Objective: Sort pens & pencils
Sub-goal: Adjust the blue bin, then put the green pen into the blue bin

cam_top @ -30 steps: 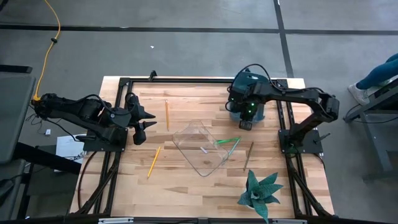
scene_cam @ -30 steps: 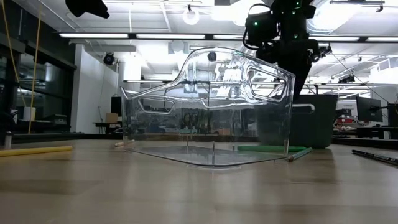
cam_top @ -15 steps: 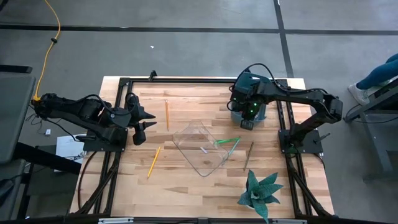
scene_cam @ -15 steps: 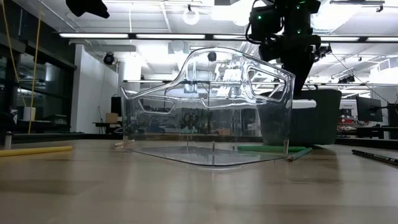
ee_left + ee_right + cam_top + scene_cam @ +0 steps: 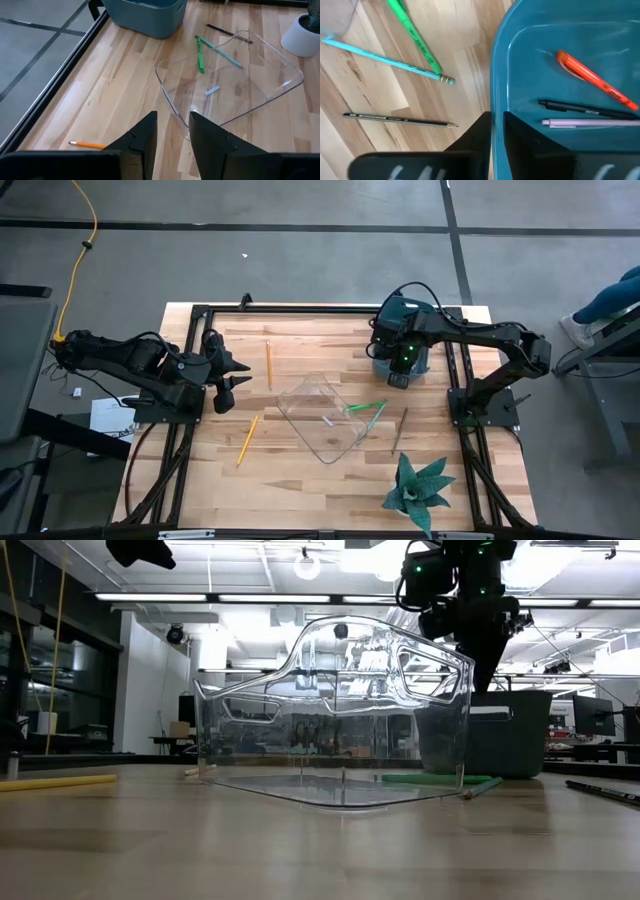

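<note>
My right gripper [image 5: 496,116] hangs open just above the rim of the teal bin [image 5: 500,75], pointing down, with nothing between its fingers. In the bin lie a red-orange pen [image 5: 597,80], a black pen [image 5: 585,111] and a pale lilac pen [image 5: 590,123]. A green pen [image 5: 415,37], a teal-blue pencil [image 5: 385,61] and a dark pencil [image 5: 395,119] lie flat on the table between the bin and the clear container [image 5: 325,420]. Two yellow pencils [image 5: 268,363] [image 5: 247,438] lie on the table's left half. My left gripper [image 5: 172,117] waits open above the left side.
A potted plant [image 5: 418,490] stands at the near right corner. A small pale piece [image 5: 212,90] lies inside the clear container. Black frame rails [image 5: 190,420] run along the table's left and right sides. A person's legs [image 5: 610,300] show beyond the right edge.
</note>
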Controlling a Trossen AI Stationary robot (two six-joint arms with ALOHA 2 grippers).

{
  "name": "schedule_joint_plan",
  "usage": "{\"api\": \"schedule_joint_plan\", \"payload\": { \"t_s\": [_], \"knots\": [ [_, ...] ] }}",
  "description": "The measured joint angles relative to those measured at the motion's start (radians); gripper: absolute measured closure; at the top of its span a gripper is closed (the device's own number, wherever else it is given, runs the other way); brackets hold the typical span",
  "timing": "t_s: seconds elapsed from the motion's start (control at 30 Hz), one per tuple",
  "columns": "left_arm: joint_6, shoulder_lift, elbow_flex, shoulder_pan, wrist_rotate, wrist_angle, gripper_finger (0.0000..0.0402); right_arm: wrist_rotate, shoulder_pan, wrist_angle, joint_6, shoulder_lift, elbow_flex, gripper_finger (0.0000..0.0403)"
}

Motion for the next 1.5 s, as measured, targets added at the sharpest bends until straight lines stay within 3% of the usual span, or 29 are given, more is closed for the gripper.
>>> {"api": "schedule_joint_plan", "payload": {
  "t_s": [0.4, 0.47, 0.57, 0.67, 0.87, 1.5],
  "knots": [
    [0.0, 0.0, 0.0, 0.0, 0.001, 0.0, 0.03, 0.011, 0.0, 0.108, 0.01, -0.078, 0.0, 0.0325],
    [0.0, 0.0, 0.0, 0.0, 0.0, 0.0, 0.03, -0.045, 0.002, 0.154, 0.006, -0.11, 0.0, 0.0324],
    [0.0, 0.0, 0.0, 0.0, 0.0, 0.001, 0.03, -0.223, 0.032, 0.261, 0.006, -0.146, 0.0, 0.0324],
    [0.0, 0.0, 0.0, 0.0, 0.0, 0.001, 0.03, -0.285, 0.092, 0.323, 0.014, -0.144, 0.001, 0.0324],
    [-0.003, 0.0, 0.0, 0.001, 0.001, 0.003, 0.03, -0.24, 0.174, 0.289, -0.049, -0.058, 0.001, 0.0324],
    [-0.036, 0.0, 0.0, 0.0, 0.034, 0.0, 0.03, -0.188, 0.226, 0.297, -0.219, 0.207, 0.001, 0.0324]
  ]
}}
